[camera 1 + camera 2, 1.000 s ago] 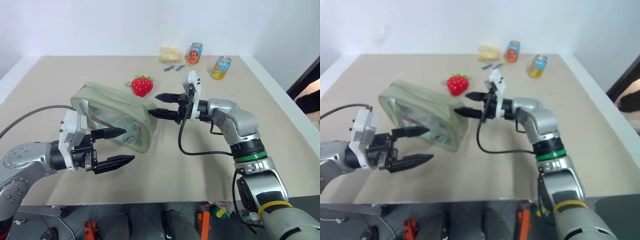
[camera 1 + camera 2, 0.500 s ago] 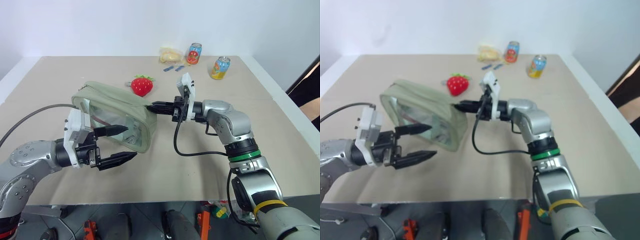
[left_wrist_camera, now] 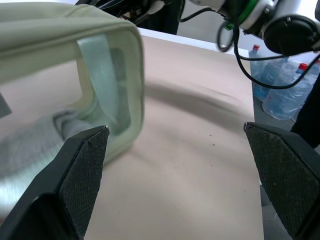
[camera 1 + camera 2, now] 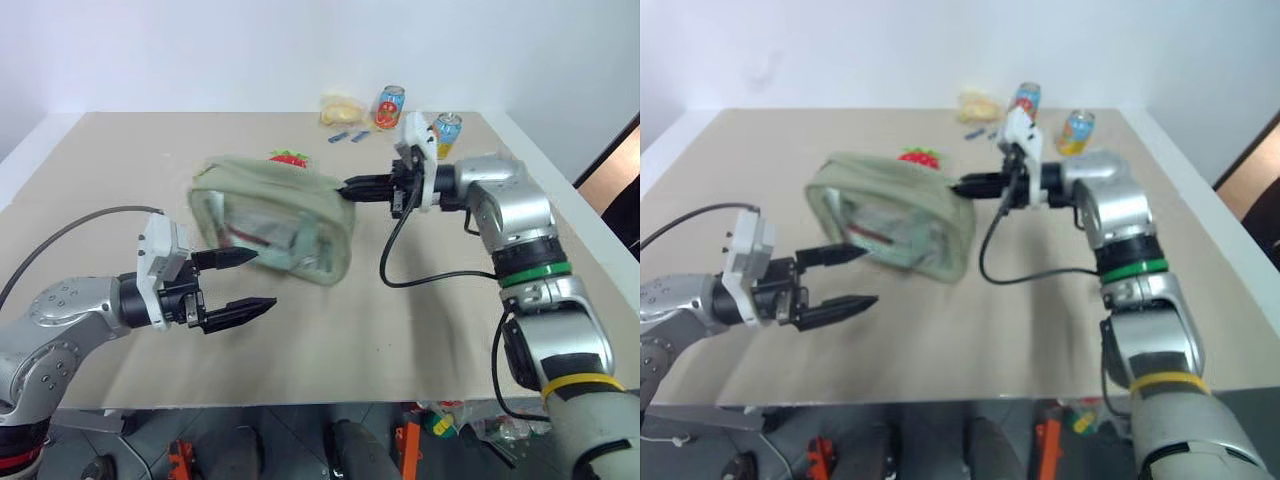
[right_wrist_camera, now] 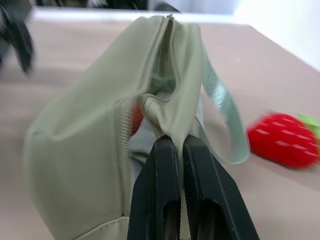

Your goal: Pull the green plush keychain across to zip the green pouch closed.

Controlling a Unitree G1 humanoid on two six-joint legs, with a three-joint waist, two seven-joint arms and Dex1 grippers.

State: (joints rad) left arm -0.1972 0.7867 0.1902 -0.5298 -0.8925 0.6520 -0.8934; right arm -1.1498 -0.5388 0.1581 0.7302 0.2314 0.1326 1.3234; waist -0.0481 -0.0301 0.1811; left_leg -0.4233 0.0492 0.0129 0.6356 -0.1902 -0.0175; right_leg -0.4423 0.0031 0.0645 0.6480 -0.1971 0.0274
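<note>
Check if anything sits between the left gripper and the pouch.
Nothing visible does. The left gripper stands open just short of the pouch, at its windowed side, over bare table. The right gripper is shut on the pouch's other end.

the left tool [image 4: 228, 283] reaches in from the left, pointing level toward the right, its two black fingers spread wide. the right arm is bent at the elbow, its tool [image 4: 352, 187] pointing left and slightly down, fingers pressed together, pinching fabric
</note>
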